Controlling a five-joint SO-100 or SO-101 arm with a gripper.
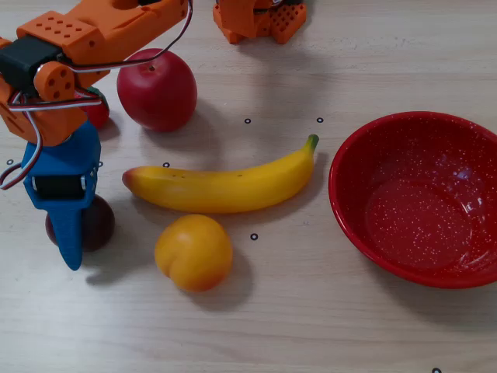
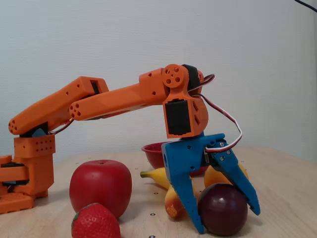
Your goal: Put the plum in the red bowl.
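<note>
Gripper point(image 2: 229, 222) jaws narrowed around plum point(image 2: 223, 208), both touching it on the table | close firmly at its widest part before lifting toward red bowl point(image 1: 423, 198), clearing banana point(image 1: 225, 183) | side view shows both fingers; top view hides one.

Plum point(image 2: 223, 208) – dark maroon, glossy, on table; red bowl point(image 1: 419, 198) – speckled, upright, well apart.
</note>
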